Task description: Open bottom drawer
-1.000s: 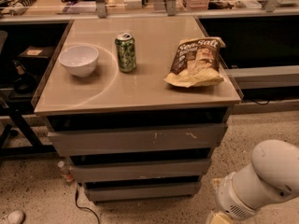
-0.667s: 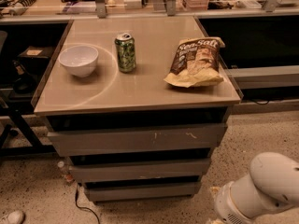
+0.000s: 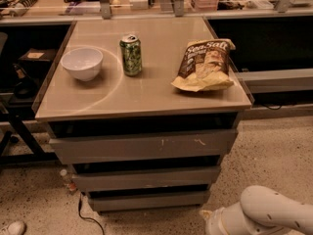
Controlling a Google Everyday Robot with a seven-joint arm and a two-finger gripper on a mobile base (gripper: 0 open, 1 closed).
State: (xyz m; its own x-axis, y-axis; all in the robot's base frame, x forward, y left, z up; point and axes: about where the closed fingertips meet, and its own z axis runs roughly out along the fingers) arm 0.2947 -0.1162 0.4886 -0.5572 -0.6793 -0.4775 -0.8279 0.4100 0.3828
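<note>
The bottom drawer [image 3: 149,200] is the narrow grey handleless front lowest on the cabinet, just above the floor, and it is shut. Above it are the mid-sized grey front [image 3: 146,178] and the tall grey front with pale scratches [image 3: 144,147], both shut. Only my white arm [image 3: 266,215] shows, at the bottom right corner, low and to the right of the bottom drawer. Its end points left toward the cabinet's lower right corner. The gripper itself is out of view below the frame edge.
On the cabinet top [image 3: 146,97] stand a white bowl [image 3: 82,63], a green can [image 3: 131,55] and a chip bag [image 3: 204,65]. A cable [image 3: 83,214] lies on the speckled floor at the lower left. Dark shelving stands on both sides.
My white arm has sunk lower at the bottom right corner, so less of it shows. The drawers and the things on top have not moved.
</note>
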